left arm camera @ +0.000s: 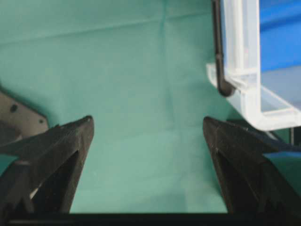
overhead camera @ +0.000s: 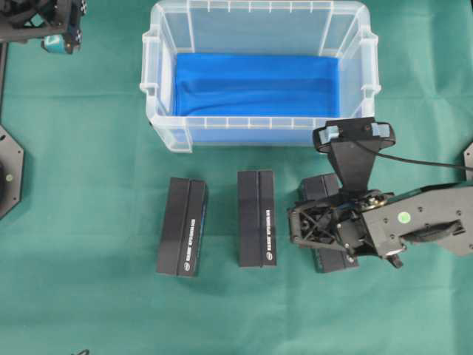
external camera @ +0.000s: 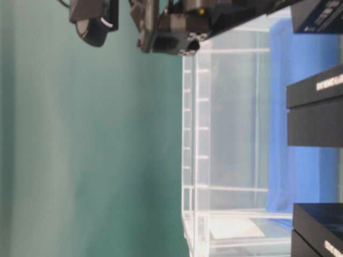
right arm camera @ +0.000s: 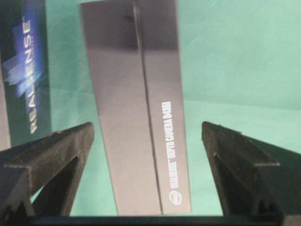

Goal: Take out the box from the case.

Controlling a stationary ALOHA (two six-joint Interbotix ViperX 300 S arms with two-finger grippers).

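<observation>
The case (overhead camera: 259,52) is a clear plastic bin at the back of the table, and only its blue lining (overhead camera: 255,85) shows inside. Three black boxes lie on the green cloth in front of it: left (overhead camera: 181,227), middle (overhead camera: 256,218), and right (overhead camera: 323,188), the last partly hidden under my right arm. My right gripper (overhead camera: 304,225) hovers over that right box. In the right wrist view a black box (right arm camera: 136,108) lies between my open right gripper (right arm camera: 146,125), with green cloth showing on both sides. My left gripper (left arm camera: 147,118) is open over bare cloth beside the case corner (left arm camera: 244,70).
My left arm (overhead camera: 59,29) sits at the far left corner, away from the boxes. Another box with a blue REALSENSE face (right arm camera: 23,70) lies left of the right gripper. From table level the case wall (external camera: 225,160) stands behind the boxes (external camera: 316,107).
</observation>
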